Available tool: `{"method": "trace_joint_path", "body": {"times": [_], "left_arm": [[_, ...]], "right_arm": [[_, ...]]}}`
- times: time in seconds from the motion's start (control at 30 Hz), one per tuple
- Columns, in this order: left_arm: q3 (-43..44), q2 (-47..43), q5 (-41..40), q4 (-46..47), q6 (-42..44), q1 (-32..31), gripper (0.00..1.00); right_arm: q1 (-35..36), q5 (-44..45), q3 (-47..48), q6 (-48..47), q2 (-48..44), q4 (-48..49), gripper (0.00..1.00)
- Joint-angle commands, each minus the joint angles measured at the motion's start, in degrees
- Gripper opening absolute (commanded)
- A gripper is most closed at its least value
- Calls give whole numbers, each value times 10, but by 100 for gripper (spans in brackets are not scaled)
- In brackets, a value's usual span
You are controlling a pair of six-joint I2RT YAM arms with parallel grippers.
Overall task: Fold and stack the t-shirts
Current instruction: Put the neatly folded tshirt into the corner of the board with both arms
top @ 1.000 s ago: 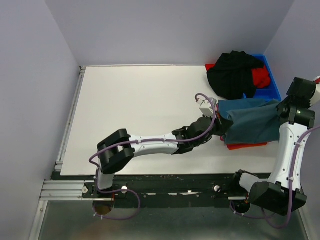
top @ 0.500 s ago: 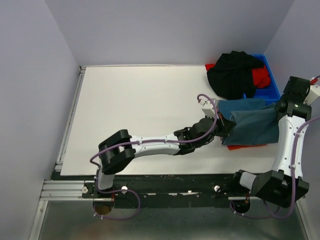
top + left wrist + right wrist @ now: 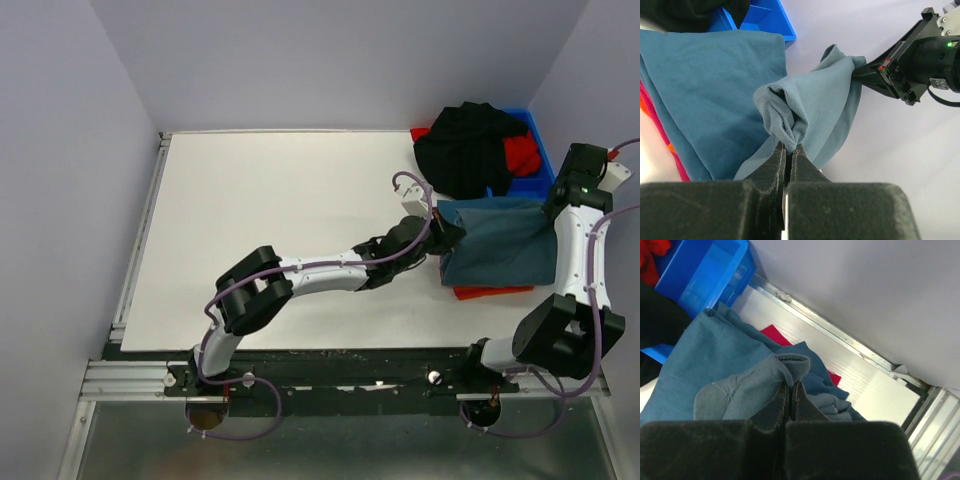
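Far left: smooth matte white table [image 3: 280, 200].

Centre: left gripper [image 3: 788, 147], jaws clamped tight on a bunched fold of the slate-teal t-shirt [image 3: 715, 100] at its left edge. Soft, fine knit, creased. Folded to a rough rectangle on the right near part of the table, a little longer left to right than near to far. Lying on flat red and orange shirts [image 3: 490, 292], with only their near and left edges showing. Gathered strip of the same teal cloth stretched between the two grippers.

Farther back: crumpled black shirt [image 3: 465, 145] heaped over a rigid blue plastic bin [image 3: 541, 150], with red cloth [image 3: 520, 155] inside.

Far right: right gripper [image 3: 791, 385], jaws pinched together on a rolled hem at the teal shirt's right edge.
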Motion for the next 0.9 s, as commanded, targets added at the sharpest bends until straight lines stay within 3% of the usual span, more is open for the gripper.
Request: {"method": "trace_joint_path", "body": {"times": [0.0,0.43,0.47,0.5,0.53,0.57,0.63,0.77,0.87], "left_arm": [[40,43,40,5,-7,24,0],[137,182,59,32,-50,88,0],[148,189,63,35,-51,92,7],[161,203,69,31,-51,95,29],[182,216,81,19,-44,97,47],[204,223,91,-5,-36,101,58],[216,217,85,-39,-25,104,70],[172,172,46,-33,12,108,74],[156,145,28,-40,41,111,70]], "right_arm": [[-10,-2,41,-4,41,82,1],[-7,-129,164,-34,224,121,4],[-6,-132,168,-34,235,124,7],[-5,-137,172,-36,243,129,20],[-5,-133,174,-28,247,126,39],[-5,-131,179,-24,249,124,49],[-4,-128,179,-20,236,116,54],[-4,-114,136,-17,167,135,49],[-4,-117,93,10,115,123,23]]}}
